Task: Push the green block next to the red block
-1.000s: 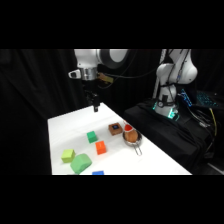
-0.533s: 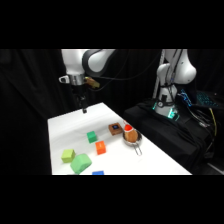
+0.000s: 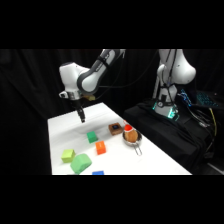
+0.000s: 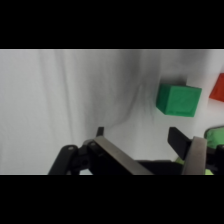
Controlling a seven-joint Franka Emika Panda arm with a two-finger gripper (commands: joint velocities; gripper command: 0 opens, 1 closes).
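Beyond the small deep-green cube [image 3: 92, 136], on its far side from the small orange-red cube [image 3: 100, 147], we see the black two-finger gripper [image 3: 82, 119] hanging above the white table [image 3: 62, 130], touching nothing. In the wrist view its fingers [image 4: 176, 138] stand spread apart with nothing between them. The green cube [image 4: 179, 99] sits near the orange-red one [image 4: 218, 87], a gap between them. We judge the push should run from the gripper through the green cube toward the red.
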